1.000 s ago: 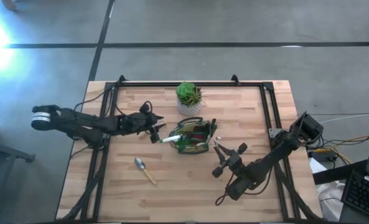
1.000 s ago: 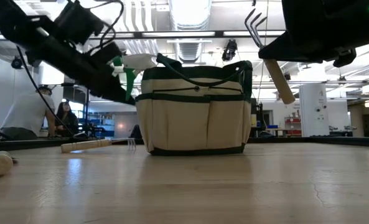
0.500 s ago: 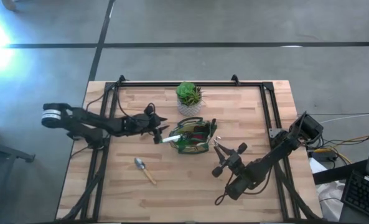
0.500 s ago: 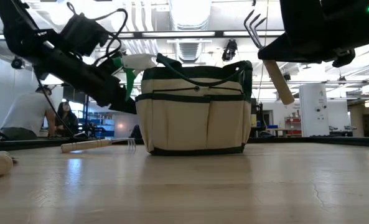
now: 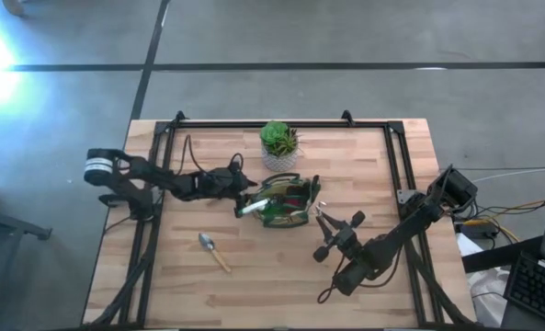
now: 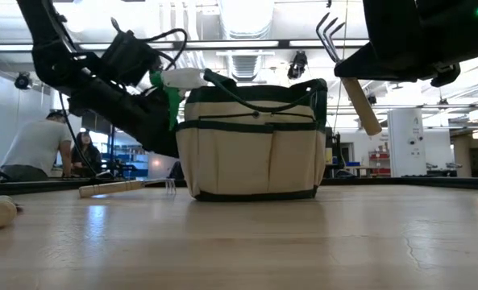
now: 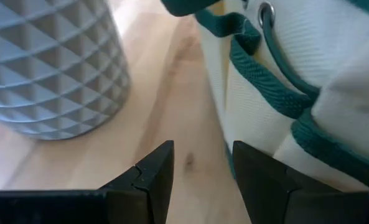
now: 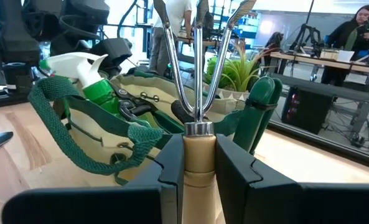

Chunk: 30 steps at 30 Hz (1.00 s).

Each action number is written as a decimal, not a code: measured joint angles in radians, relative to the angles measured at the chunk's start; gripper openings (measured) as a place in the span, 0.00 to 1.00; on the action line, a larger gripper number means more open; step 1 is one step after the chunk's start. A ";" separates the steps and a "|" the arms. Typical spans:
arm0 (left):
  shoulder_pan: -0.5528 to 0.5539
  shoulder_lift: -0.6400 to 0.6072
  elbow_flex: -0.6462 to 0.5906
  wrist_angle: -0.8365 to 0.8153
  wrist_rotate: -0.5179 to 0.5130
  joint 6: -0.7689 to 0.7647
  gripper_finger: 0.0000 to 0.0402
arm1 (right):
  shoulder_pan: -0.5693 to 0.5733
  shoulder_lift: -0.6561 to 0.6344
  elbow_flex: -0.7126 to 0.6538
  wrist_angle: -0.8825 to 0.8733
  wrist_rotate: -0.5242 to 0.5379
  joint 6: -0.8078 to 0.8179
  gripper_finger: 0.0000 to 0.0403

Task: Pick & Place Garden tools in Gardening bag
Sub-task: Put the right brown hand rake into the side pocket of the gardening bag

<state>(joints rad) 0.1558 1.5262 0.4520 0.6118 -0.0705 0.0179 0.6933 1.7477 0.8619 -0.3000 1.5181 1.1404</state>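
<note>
The tan gardening bag [image 5: 286, 202] with green trim stands mid-table; a green-and-white tool [image 6: 170, 84] sticks out of its left end, and dark tools lie inside [image 8: 134, 106]. My left gripper [image 7: 203, 171] is open and empty, low between the bag's left end and the white plant pot [image 7: 47, 68]; it also shows in the high view [image 5: 244, 191]. My right gripper [image 5: 325, 223] is shut on the wooden-handled rake fork [image 6: 347, 72] at the bag's right end. The silver trowel [image 5: 212, 250] lies flat on the table nearer the front. My right gripper pinches the rake fork's wooden handle [image 8: 200, 158] between its two fingers, just below the metal collar. The fork stands across the fingers, with its tines [image 8: 196, 56] pointing up. It is lifted clear of the table and tilted, tines up, handle's free end [image 6: 369, 125] down.
The green plant in its white pot [image 5: 278, 142] stands just behind the bag. Another wooden-handled tool [image 6: 114, 188] lies on the table left of the bag. A black frame [image 5: 396, 156] runs round the table. People sit in the room behind [image 6: 33, 149].
My left gripper has gone toward the table's right edge, up to the bag's left end beside the pot. The bag, the tools and my right gripper with the rake fork have stayed where they were.
</note>
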 joint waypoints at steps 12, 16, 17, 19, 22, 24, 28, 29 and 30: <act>-0.008 0.044 0.019 -0.004 0.111 -0.083 0.42 | 0.000 0.000 0.000 0.000 -0.001 0.000 0.12; -0.024 0.044 0.019 -0.005 0.150 -0.120 0.42 | 0.000 0.000 0.000 0.000 -0.001 0.000 0.12; -0.028 0.044 0.019 -0.004 0.157 -0.125 0.42 | 0.000 0.000 0.000 0.000 -0.001 0.000 0.12; -0.039 0.044 0.019 -0.002 0.168 -0.133 0.42 | 0.000 0.000 0.000 0.000 -0.001 0.000 0.12; -0.052 0.044 0.019 -0.002 0.186 -0.154 0.42 | 0.000 0.000 0.000 0.000 -0.001 -0.017 0.12; -0.061 0.044 0.020 -0.002 0.204 -0.170 0.42 | 0.000 0.000 0.000 -0.001 -0.002 -0.024 0.12; -0.079 0.044 0.021 0.001 0.230 -0.198 0.42 | 0.000 -0.008 0.000 -0.003 -0.005 -0.067 0.12; -0.084 0.044 0.021 0.001 0.234 -0.205 0.42 | 0.000 -0.014 0.000 -0.004 -0.008 -0.073 0.12; -0.090 0.044 0.021 0.001 0.235 -0.209 0.42 | 0.001 -0.021 0.000 -0.004 -0.010 -0.075 0.12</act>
<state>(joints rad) 0.0663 1.5707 0.4728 0.6128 0.1650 -0.1911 0.6940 1.7265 0.8619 -0.3040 1.5084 1.0652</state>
